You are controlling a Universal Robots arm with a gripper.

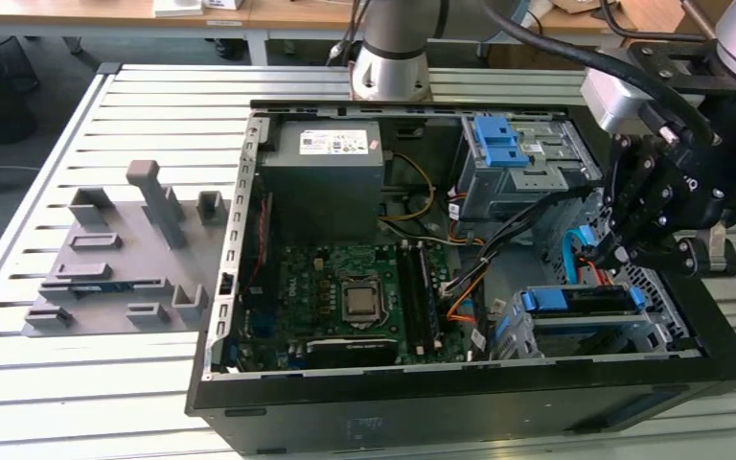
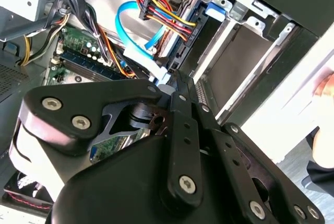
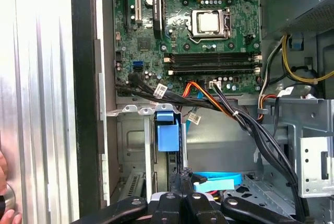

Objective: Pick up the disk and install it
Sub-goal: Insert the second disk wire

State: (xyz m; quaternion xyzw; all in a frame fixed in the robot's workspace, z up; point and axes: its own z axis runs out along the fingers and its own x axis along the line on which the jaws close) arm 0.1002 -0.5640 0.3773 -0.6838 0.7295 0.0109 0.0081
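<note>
The disk (image 1: 588, 301) stands edge-on in the lower drive bay of the open computer case (image 1: 471, 407), at the exterior view's right. Only its dark edge and blue rail end (image 3: 168, 134) show, and its label is hidden. My black gripper (image 1: 613, 251) hangs just above and behind that bay. Its fingers are shut together with nothing seen between them. In the first wrist view the fingertips (image 3: 180, 178) point at the slot below the blue rail end. In the second wrist view the gripper (image 2: 176, 80) sits by a white cable plug (image 2: 156, 69) and the blue rail end (image 2: 215, 8).
A blue ridged latch (image 1: 496, 144) tops the upper drive cage. Black, orange and blue cables (image 1: 521, 225) cross between the cages near my gripper. The motherboard (image 1: 349, 292) and grey power supply (image 1: 323, 168) fill the case's left. A grey fixture plate (image 1: 119, 254) lies on the table. A person's hand (image 2: 323, 85) is nearby.
</note>
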